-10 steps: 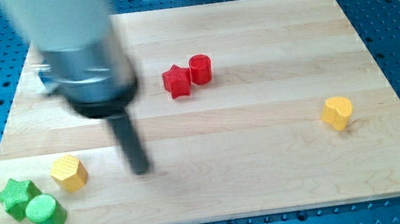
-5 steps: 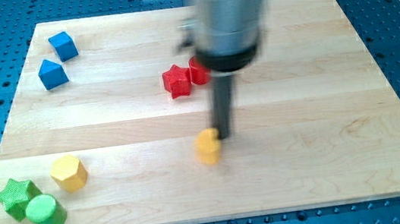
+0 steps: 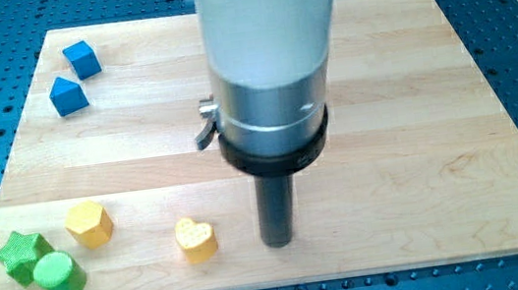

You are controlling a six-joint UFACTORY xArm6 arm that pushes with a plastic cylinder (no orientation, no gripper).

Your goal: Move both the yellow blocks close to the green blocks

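A yellow heart block [image 3: 195,239] lies near the view's bottom, left of centre. My tip [image 3: 278,242] rests on the board just to its right, a short gap apart. A yellow hexagon block [image 3: 89,224] sits at the lower left, close to a green star block [image 3: 21,255] and a green cylinder block [image 3: 58,276], which touch each other in the bottom left corner. The heart is about a hand's width right of the hexagon.
Two blue blocks, a cube [image 3: 81,59] and a wedge-like one [image 3: 67,94], sit at the upper left. The arm's wide body [image 3: 268,74] hides the board's middle, including where the red blocks were. The wooden board [image 3: 457,140] ends near the bottom.
The yellow heart has slid left and down, from the right side past the centre toward the lower left. My tip followed behind it on its right. The arm now covers the red blocks.
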